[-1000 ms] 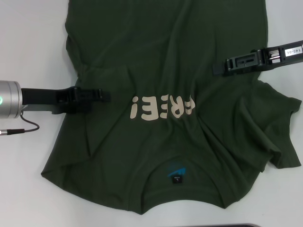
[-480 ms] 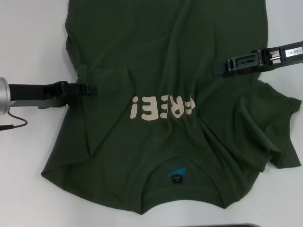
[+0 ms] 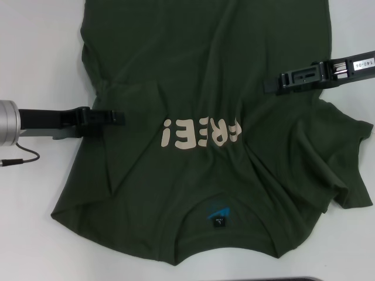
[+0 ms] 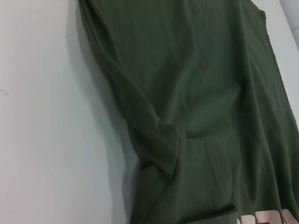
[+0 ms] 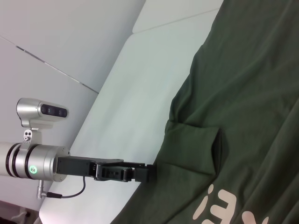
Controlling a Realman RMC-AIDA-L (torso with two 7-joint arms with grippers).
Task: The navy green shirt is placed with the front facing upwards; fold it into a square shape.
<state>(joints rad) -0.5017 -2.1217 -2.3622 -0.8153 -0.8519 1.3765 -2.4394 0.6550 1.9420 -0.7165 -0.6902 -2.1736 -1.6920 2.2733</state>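
The navy green shirt (image 3: 205,70) lies front up on the white table, its collar and blue neck label (image 3: 218,218) nearest me. The cream letters (image 3: 202,133) read upside down. The left sleeve (image 3: 132,96) is folded inward onto the body; it also shows in the right wrist view as a flap (image 5: 196,144). The right sleeve (image 3: 345,170) lies spread out and rumpled. My left gripper (image 3: 120,117) reaches in over the shirt's left edge, just below the folded sleeve, holding no cloth. My right gripper (image 3: 267,86) hovers over the shirt's right side above the right sleeve.
Bare white table (image 3: 35,58) borders the shirt on the left and right. A thin black cable (image 3: 23,159) trails from the left arm. A dark strip (image 3: 293,279) runs along the near edge. The left arm's silver camera (image 5: 42,112) shows in the right wrist view.
My left gripper drew back leftward, then eased slightly right again at the shirt's edge. The right arm and the shirt have not moved.
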